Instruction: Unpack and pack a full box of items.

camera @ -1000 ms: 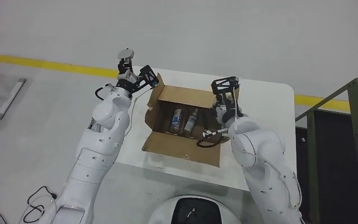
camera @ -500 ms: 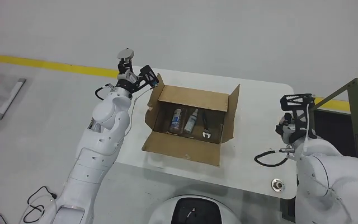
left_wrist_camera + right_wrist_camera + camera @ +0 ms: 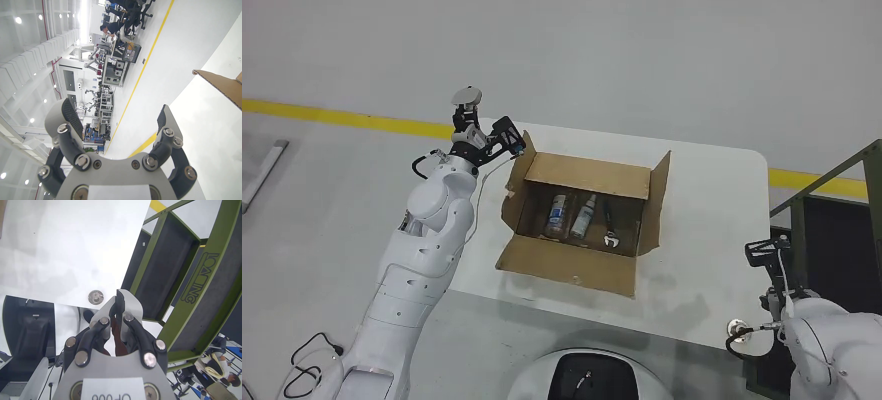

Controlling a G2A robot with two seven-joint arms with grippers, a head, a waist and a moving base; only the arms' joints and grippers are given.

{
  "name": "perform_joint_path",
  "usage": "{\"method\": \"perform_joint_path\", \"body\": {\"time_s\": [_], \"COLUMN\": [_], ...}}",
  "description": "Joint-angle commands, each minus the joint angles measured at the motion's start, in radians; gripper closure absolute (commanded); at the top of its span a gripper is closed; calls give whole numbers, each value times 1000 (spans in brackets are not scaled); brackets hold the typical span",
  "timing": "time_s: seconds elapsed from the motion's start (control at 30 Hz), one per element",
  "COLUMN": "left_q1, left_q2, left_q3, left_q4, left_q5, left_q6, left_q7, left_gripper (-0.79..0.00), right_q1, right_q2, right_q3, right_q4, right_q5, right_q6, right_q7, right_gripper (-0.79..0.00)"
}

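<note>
Box (image 3: 567,265) well apart from right gripper (image 3: 768,248)

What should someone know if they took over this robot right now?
Left claw: open, empty, by the cardboard box's far left corner.
Right claw: shut, empty, at the table's right edge.
Box: flaps open; two bottles and a wrench lie inside.
Done: box opened, unpacking seemingly begun.
Left: take out the rest, then repack.
</note>
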Motion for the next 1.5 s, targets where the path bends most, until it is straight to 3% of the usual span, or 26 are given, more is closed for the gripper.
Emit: {"method": "perform_joint_path", "body": {"time_s": [0.0,0.27,0.5,0.77,0.83,0.87,0.9,1.03,1.1,1.23,1.47], "left_q1": [0,0,0,0,0,0,0,0,0,0,0], "left_q2": [0,0,0,0,0,0,0,0,0,0,0], "left_q3": [0,0,0,0,0,0,0,0,0,0,0], "left_q4": [0,0,0,0,0,0,0,0,0,0,0], "left_q5": [0,0,0,0,0,0,0,0,0,0,0], "left_q6": [0,0,0,0,0,0,0,0,0,0,0], "left_q7": [0,0,0,0,0,0,0,0,0,0,0], "left_gripper": [-785,-785,-785,-785,-785,-785,-785,-785,-785,-785,-785], "right_q1": [0,-8,-111,-194,-189,-187,-181,-147,-131,-108,-94], "right_q2": [0,0,23,57,63,67,70,83,86,94,96], "right_q3": [0,3,21,18,21,19,19,20,16,5,14], "right_q4": [0,13,56,111,138,156,175,235,268,313,367], "right_q5": [0,-5,-134,-113,-68,-59,-25,63,110,126,195], "right_q6": [0,-1,-74,-105,-95,-94,-87,-71,-58,-50,-15], "right_q7": [0,-6,-74,-105,-95,-94,-87,-70,-58,-53,-93], "right_gripper": [0,0,0,-25,-95,-274,-336,-354,-471,-382,-360]}}
